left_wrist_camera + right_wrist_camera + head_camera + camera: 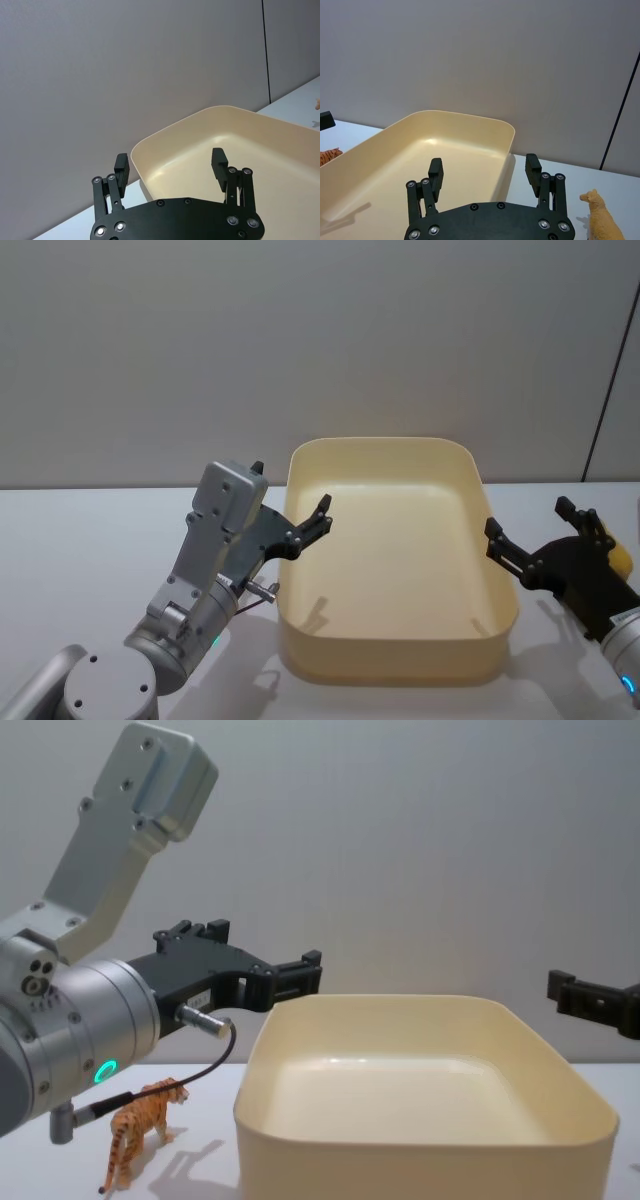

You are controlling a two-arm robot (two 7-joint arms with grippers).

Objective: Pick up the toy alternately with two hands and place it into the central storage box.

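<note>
Progress is nil: the rounded cream-yellow plastic tub [400, 665] lies empty, an orange striped toy tiger [145, 1128] stands at its nine o'clock, and the black flat-fingered left gripper [170, 157] and right gripper [484, 164] gape wide, holding nothing.

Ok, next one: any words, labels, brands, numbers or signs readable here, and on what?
None can be read.
The large cream-yellow plastic tub has plain walls.
The left black flat-fingered tool and the right black flat-fingered tool, both open, show only screw heads.
The orange striped toy tiger and the tan toy animal bear no marks.
</note>
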